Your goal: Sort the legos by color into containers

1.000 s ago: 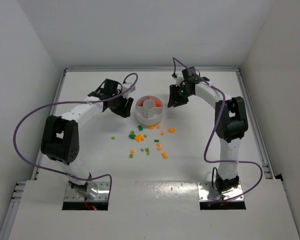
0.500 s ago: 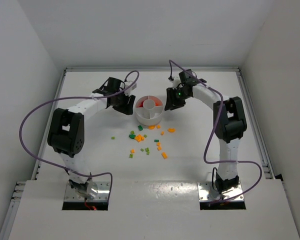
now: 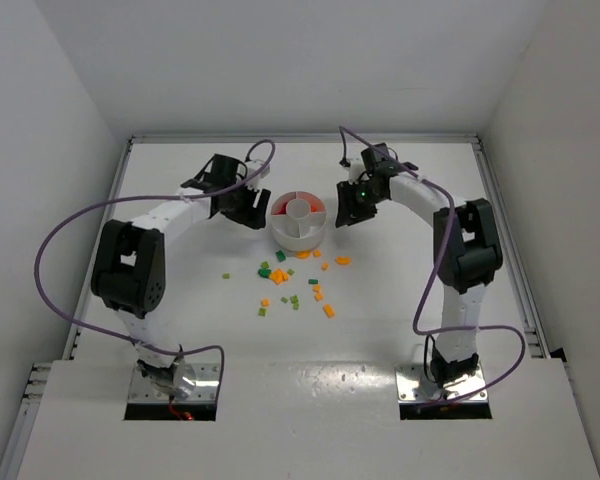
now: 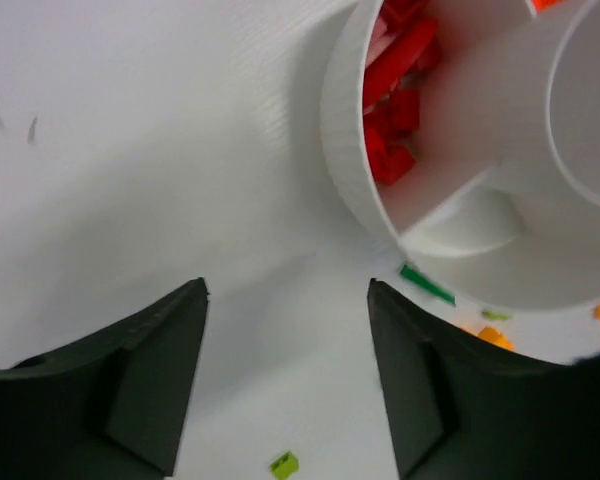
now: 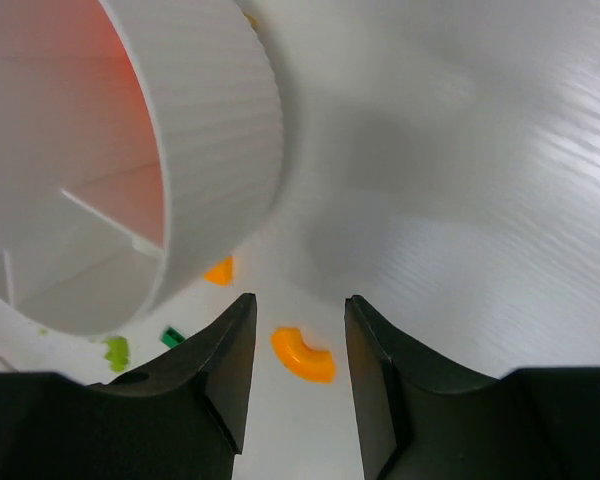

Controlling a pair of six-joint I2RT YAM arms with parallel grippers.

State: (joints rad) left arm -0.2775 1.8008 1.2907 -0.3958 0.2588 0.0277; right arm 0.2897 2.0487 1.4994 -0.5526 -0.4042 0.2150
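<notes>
- White counter (image 3: 380, 310), plain white walls on three sides; both of my arms reach toward its far half.
- Round white dish (image 3: 300, 238) stands mid-counter, between my two hands. One wedge compartment holds a pile of red bricks (image 4: 395, 110).
- Left hand (image 3: 248, 210) hangs just beside the dish's left wall, fingers spread, nothing between them.
- Right hand (image 3: 346, 208) is just beside the right wall, fingers parted and empty. A curved orange piece (image 5: 302, 355) lies on the counter below the gap.
- Loose orange and green legos (image 3: 298, 283) lie scattered on the dish's near side; a dark green brick (image 4: 426, 284) lies close against its wall.
</notes>
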